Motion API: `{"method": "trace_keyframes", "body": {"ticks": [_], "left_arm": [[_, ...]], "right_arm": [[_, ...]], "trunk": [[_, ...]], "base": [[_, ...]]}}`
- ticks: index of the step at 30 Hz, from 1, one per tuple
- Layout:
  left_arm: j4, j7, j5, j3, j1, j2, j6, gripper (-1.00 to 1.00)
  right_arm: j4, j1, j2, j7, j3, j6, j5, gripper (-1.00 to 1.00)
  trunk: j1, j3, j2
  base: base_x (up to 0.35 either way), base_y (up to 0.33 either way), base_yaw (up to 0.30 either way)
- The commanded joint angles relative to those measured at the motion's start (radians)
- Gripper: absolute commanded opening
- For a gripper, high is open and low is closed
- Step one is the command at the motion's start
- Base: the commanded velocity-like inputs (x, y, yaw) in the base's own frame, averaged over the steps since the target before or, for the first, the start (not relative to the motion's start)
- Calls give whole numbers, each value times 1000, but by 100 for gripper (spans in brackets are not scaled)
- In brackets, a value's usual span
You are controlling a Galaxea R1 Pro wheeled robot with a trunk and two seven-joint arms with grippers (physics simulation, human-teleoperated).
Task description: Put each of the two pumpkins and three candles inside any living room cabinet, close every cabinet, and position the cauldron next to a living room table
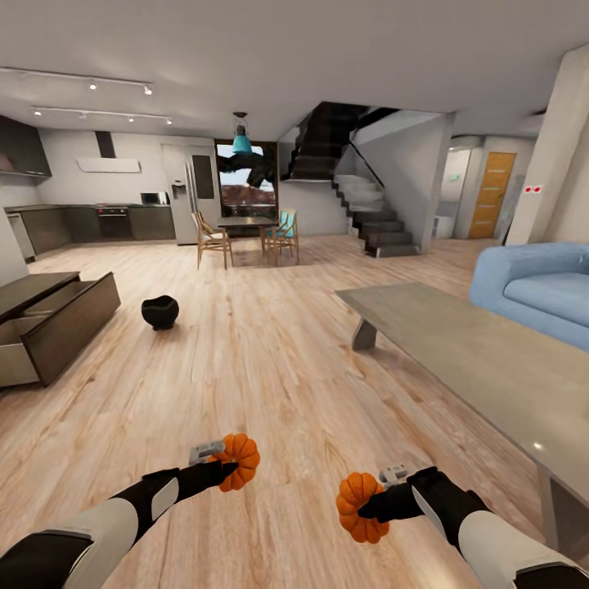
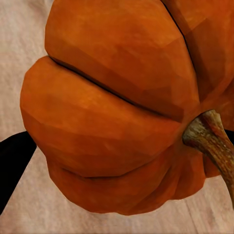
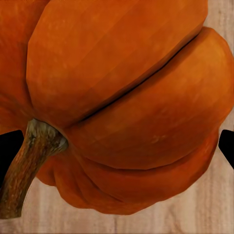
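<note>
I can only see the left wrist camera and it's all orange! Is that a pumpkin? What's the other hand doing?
Observer: Yes. The left gripper holds one pumpkin, and the right gripper holds a second pumpkin, both above the wood floor.
Operator: Where do they go?
Observer: The dark cabinet sits at the robot's left, with a drawer pulled open.
Operator: Is the black pot close?
Observer: The cauldron stands on the floor beyond the cabinet, apart from the grey table, which is at the robot's right.
</note>
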Motion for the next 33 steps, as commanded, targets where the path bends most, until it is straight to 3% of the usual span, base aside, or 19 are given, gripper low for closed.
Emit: {"method": "trace_keyframes", "body": {"ticks": [1, 20, 33], "left_arm": [[-3, 0, 12, -1, 0, 0, 7, -100], [-3, 1, 12, -1, 0, 0, 7, -100], [-3, 1, 12, -1, 0, 0, 7, -100]], "right_arm": [[-3, 0, 0, 4, -1, 6, 0, -100], [-3, 0, 0, 4, -1, 6, 0, -100], [-3, 0, 0, 4, -1, 6, 0, -100]], "trunk": [[0, -1, 0], [0, -1, 0], [0, -19, 0]], "base": [[301, 130, 0], [301, 130, 1], [301, 130, 86]]}}
